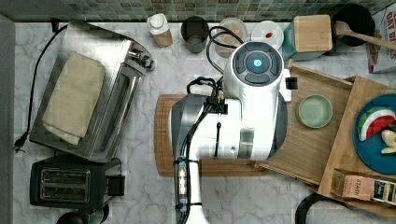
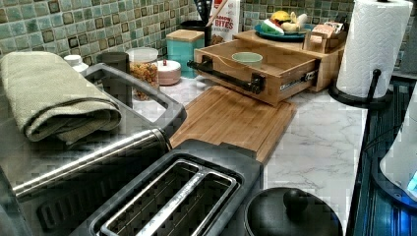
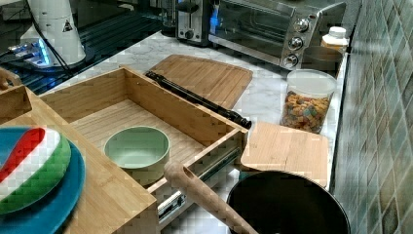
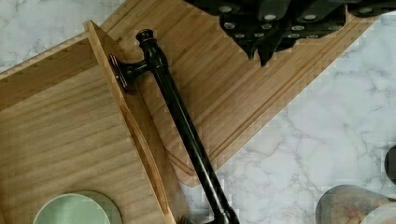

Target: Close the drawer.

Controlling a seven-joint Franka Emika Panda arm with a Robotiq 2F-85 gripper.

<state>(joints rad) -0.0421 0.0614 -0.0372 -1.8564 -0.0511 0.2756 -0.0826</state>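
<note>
The light-wood drawer (image 1: pixel 308 151) (image 2: pixel 222 81) (image 3: pixel 180 113) (image 4: pixel 56 126) stands pulled out from its wooden cabinet. A long black bar handle (image 2: pixel 228 78) (image 3: pixel 195 97) (image 4: pixel 182 121) runs along its front. A pale green bowl (image 1: pixel 314 111) (image 2: pixel 247 58) (image 3: pixel 137 148) (image 4: pixel 77 210) sits inside it. My gripper (image 4: pixel 261 51) hangs shut with nothing in it above the brown cutting board (image 4: pixel 224 84), on the outer side of the handle and apart from it. In the top view my white arm (image 1: pixel 233 121) covers the drawer's front.
The cutting board (image 1: pixel 163 140) (image 2: pixel 231 118) lies flat in front of the drawer. A toaster oven (image 1: pixel 93 93) and a toaster (image 1: pixel 65 184) stand at the top view's left. Jars and cups line the tiled wall. A paper towel roll (image 2: pixel 373 49) stands beside the cabinet.
</note>
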